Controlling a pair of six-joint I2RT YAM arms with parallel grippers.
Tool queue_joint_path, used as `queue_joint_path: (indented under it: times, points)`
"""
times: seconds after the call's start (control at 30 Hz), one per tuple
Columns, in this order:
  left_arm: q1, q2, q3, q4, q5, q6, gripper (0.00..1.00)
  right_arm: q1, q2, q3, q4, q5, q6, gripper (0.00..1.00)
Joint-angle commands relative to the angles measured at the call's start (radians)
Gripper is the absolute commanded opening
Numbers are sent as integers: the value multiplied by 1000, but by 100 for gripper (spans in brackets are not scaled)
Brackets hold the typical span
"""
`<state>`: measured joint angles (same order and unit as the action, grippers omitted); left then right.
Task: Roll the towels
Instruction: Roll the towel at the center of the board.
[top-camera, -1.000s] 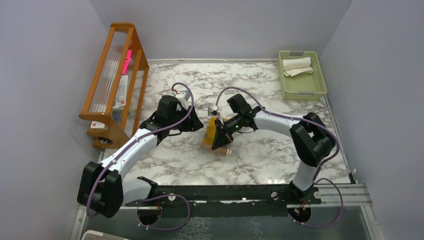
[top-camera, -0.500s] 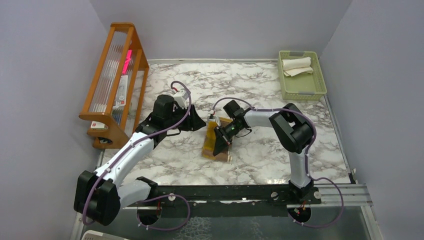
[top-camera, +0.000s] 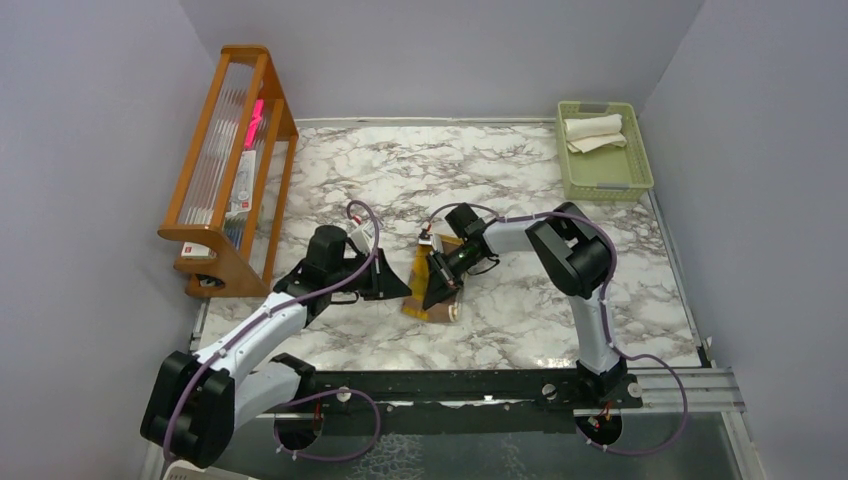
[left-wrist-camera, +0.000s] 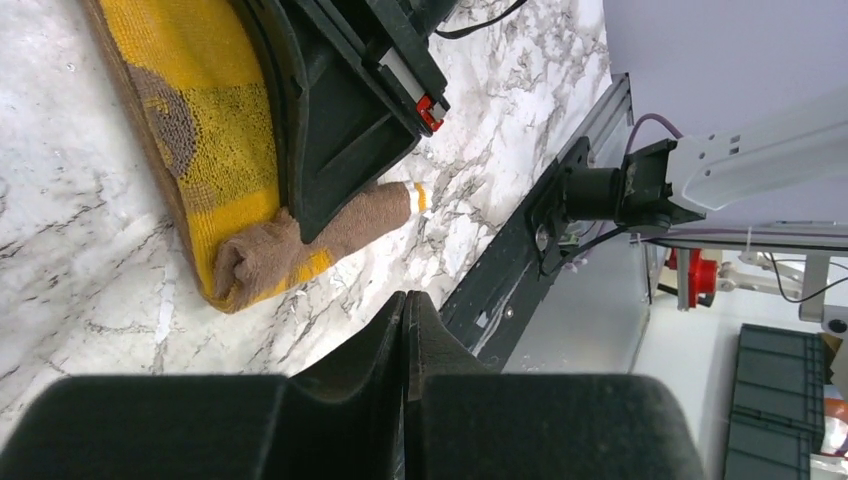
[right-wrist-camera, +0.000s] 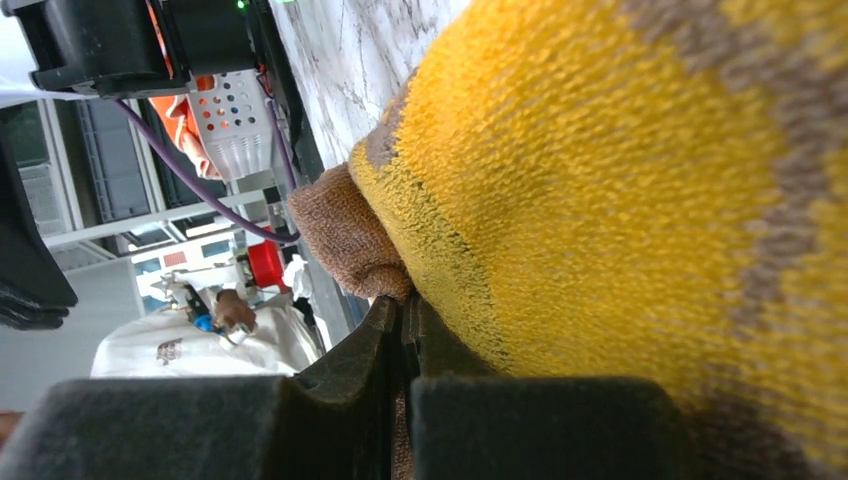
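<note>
Lavender walls (top-camera: 100, 150) are seen around a marble worktop (top-camera: 520, 320). A wooden rack (top-camera: 225, 160) is stood along the worktop's left edge, and a pale green basket (top-camera: 605, 172) is set in its far right corner. A cream-white towel (top-camera: 592, 130) is lodged in the basket, rolled. Near the middle of the worktop a mustard yellow towel (left-wrist-camera: 210, 170) with brown patches is laid flat. Its near end, though, is seen rolled up, with the brown side showing. The right gripper (right-wrist-camera: 402, 330) is placed on this towel with its jaws closed together and its tips set where the brown roll meets the yellow pile. Whether any cloth is pinched between them cannot be told. The left gripper (left-wrist-camera: 405, 300) is placed just left of the yellow towel, apart from it, with its jaws pressed fully together and nothing between them.
</note>
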<state>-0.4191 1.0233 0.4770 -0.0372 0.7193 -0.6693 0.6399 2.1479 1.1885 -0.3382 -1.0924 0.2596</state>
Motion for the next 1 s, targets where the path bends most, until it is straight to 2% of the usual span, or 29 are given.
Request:
queue_joint_path:
  times: [0.0, 0.2, 0.33, 0.6, 0.67, 0.73, 0.83, 0.87, 0.97]
  points:
    - [-29, 37, -29, 124, 8, -104, 4, -7, 57, 15, 52, 149, 25, 1]
    - [-105, 187, -80, 304, -80, -201, 2, -8, 64, 23, 33, 166, 21, 1]
    - [-131, 288, -74, 324, -166, -209, 0, -9, 63, 16, 33, 168, 21, 1]
    - [-132, 383, -76, 313, -397, -206, 0, -17, 33, 2, 13, 199, -16, 1]
    - [-132, 397, -80, 312, -429, -207, 0, -19, 13, -2, 9, 225, -29, 6]
    - [-133, 403, -86, 313, -445, -207, 0, -20, -13, -9, 7, 256, -48, 17]
    - [-134, 408, -107, 317, -451, -207, 0, -20, -85, -40, 37, 319, -70, 46]
    - [-138, 408, -116, 319, -455, -207, 0, -20, -118, -55, 55, 343, -76, 52]
    - [-150, 403, -139, 320, -470, -211, 0, -19, -256, -85, 106, 423, -87, 53]
